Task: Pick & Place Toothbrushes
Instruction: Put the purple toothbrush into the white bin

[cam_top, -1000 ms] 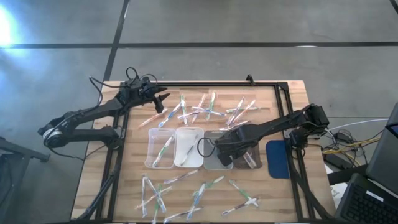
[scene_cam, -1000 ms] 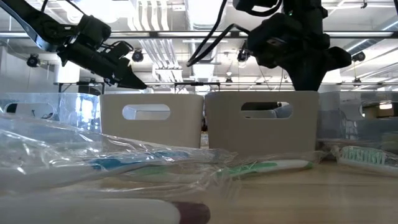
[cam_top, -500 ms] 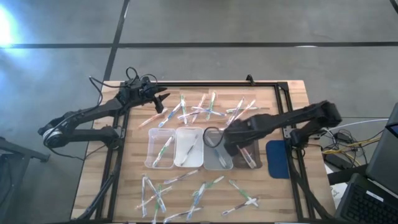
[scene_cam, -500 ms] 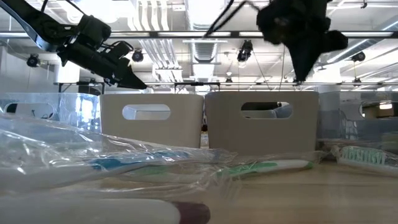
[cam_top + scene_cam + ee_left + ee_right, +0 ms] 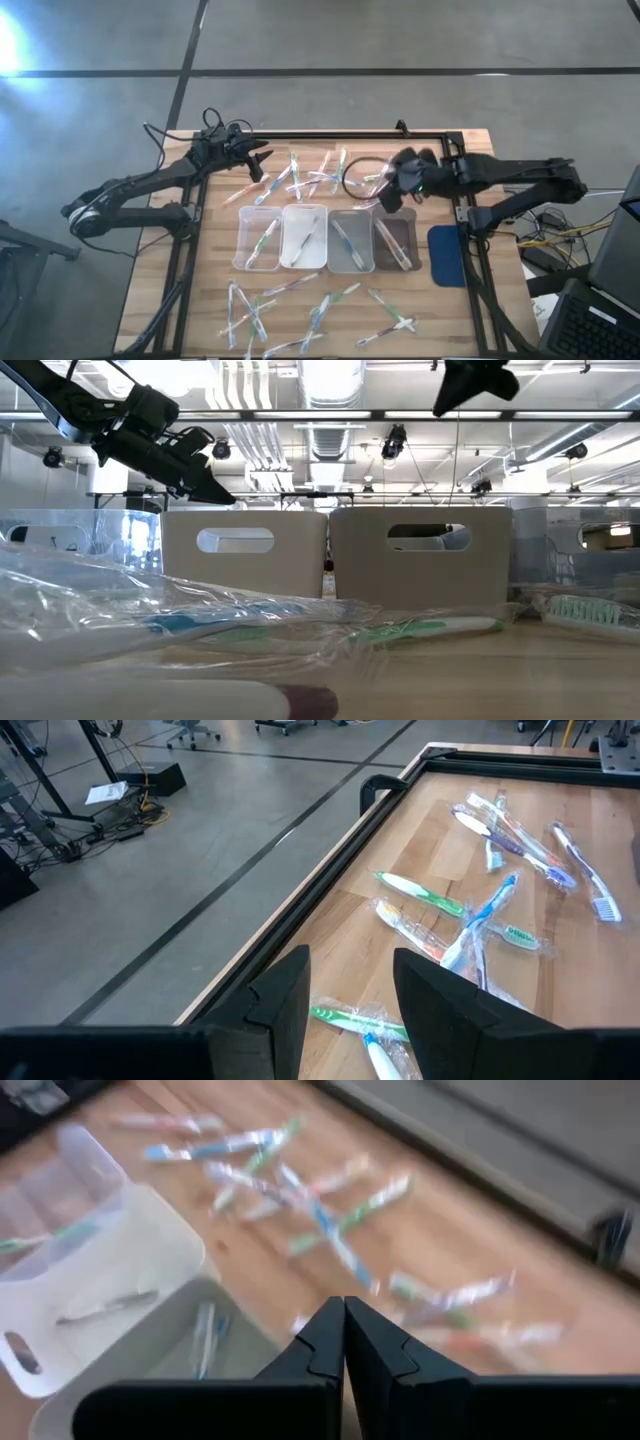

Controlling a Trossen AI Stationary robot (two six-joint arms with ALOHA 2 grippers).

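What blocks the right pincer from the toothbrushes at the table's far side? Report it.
Nothing visible. The right pincer, shut and empty, hangs above the far toothbrushes, with wrapped brushes below it. The trays sit nearer, off that path.

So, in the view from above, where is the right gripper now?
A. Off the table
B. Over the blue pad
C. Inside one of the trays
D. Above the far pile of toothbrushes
D: the right gripper, jaws shut and empty, hangs over the far toothbrushes, beyond the trays.

Grey concrete floor with dark seams; white ceiling ducts and lights overhead.
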